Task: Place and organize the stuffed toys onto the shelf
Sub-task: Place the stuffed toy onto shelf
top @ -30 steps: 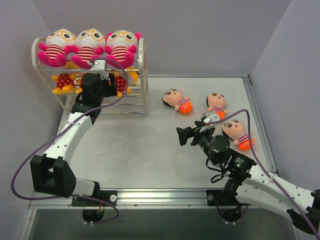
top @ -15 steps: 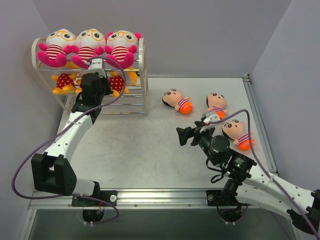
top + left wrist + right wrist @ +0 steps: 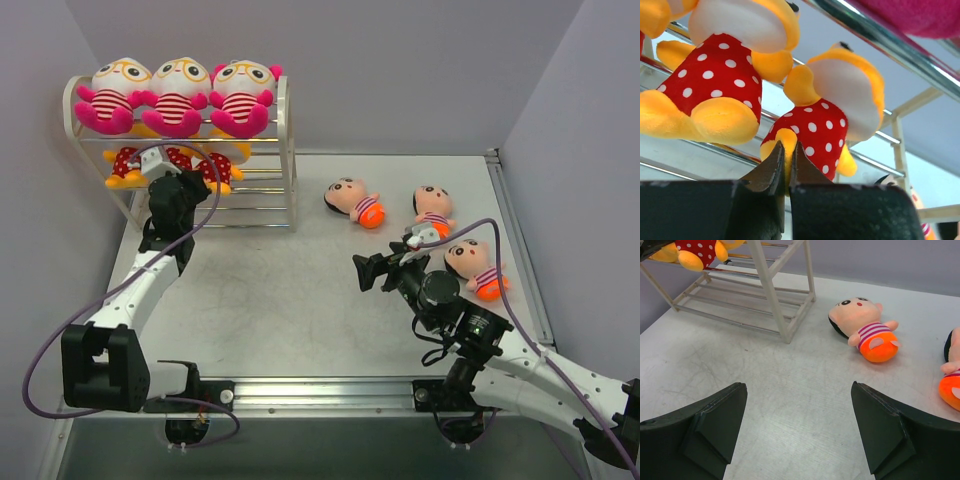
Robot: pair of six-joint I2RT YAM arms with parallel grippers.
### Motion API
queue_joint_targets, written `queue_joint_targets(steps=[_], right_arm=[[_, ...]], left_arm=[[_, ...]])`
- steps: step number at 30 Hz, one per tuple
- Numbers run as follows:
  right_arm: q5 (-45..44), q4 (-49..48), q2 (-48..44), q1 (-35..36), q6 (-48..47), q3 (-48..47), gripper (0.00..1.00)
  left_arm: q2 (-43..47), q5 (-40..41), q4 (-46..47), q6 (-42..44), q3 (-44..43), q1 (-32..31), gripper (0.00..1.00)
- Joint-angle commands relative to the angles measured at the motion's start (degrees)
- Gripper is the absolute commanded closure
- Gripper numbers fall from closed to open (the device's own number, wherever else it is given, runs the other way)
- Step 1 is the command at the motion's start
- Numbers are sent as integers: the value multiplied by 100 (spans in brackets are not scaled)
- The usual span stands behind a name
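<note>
The shelf [image 3: 288, 150] stands at the back left, with three pink stuffed toys [image 3: 178, 95] sitting on its top tier. Yellow toys in red dotted dresses [image 3: 125, 162] sit on the middle tier. My left gripper [image 3: 786, 150] reaches up from below and is shut on the yellow foot of the rightmost dotted toy [image 3: 832, 115]; from above the gripper [image 3: 185, 172] is at the shelf front. Three peach-faced toys [image 3: 355, 202] [image 3: 433, 212] [image 3: 473, 268] lie on the table. My right gripper [image 3: 799, 387] hovers open over bare table, nearest toy [image 3: 865, 330] ahead to its right.
The shelf's lower tier [image 3: 735, 295] shows bare rods. Grey walls close in the table at the back and both sides. A metal rail [image 3: 300, 390] runs along the near edge by the arm bases.
My left gripper shut on the dotted toy's foot and shifted left along the middle tier, drawing that toy left. The right arm has not moved.
</note>
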State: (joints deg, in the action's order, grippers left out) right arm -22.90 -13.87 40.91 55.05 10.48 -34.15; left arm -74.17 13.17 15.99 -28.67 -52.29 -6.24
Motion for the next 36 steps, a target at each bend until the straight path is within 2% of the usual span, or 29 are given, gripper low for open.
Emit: queue_joint_targets(steps=[1,16,36], right_arm=[[-92,-134,-74,-38,15,-4,12],[-101,-142,-74,-38,24,14,12],[-110,-151,-65,-38,15,23,13]], left_arm=[[184,283,1072,-877,158,35,98],[-159,687,1995,-2063,413,-61,97],[-607,950,2154,-2363,527,-404,96]])
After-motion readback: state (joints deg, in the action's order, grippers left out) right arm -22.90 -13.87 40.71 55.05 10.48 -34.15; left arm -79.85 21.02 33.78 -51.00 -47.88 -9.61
